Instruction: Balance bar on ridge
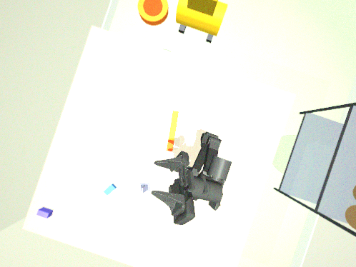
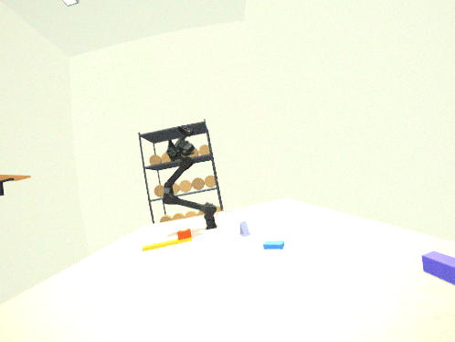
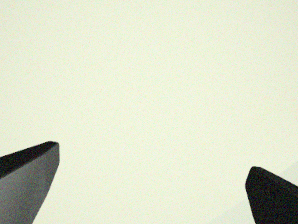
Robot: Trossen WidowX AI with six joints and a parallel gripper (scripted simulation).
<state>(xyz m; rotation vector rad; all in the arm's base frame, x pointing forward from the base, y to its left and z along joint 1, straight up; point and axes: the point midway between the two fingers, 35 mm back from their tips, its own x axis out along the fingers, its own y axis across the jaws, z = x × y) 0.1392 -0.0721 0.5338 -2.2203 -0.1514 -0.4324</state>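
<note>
White table (image 1: 89, 107) carried the raised arm, whose gripper (image 1: 162, 180) stood spread wide, holding nothing. Yellow bar (image 1: 174, 126) with an orange end lay flat, well apart from the small pale ridge (image 1: 144, 187).

No writing, label, brand, number or sign can be read anywhere in these views (every surface that shows is plain, unmarked colour).

bar (image 2: 165, 242) on table (image 2: 320, 283), ridge (image 2: 245, 229) beside
</note>
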